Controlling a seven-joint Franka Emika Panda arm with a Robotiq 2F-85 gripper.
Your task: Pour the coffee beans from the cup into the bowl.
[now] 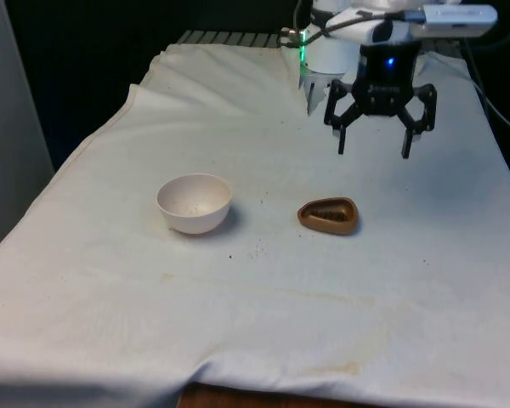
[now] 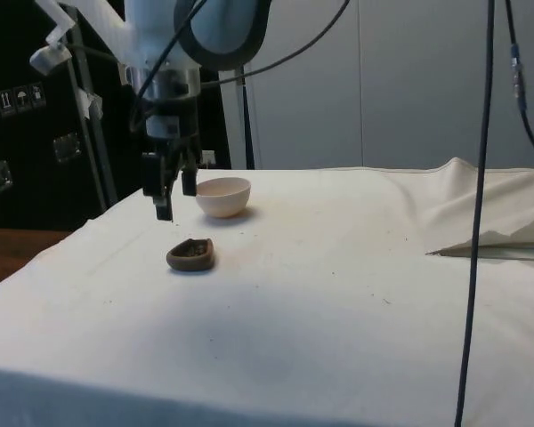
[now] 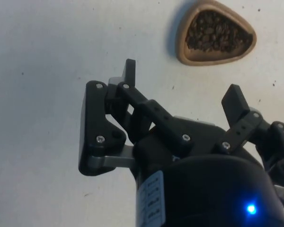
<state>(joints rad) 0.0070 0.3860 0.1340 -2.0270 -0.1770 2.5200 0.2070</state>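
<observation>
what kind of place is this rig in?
Probably a robotics lab, not a kitchen: a cloth-draped table, cables hanging over it, and just a bowl and a cup of coffee beans below the open gripper.

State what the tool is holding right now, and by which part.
Nothing. The tool hangs open above the cloth, apart from the brown cup of coffee beans and the white bowl.

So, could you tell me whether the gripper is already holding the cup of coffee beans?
No, the gripper hangs open above the cloth, apart from the brown cup resting full of beans.
</observation>
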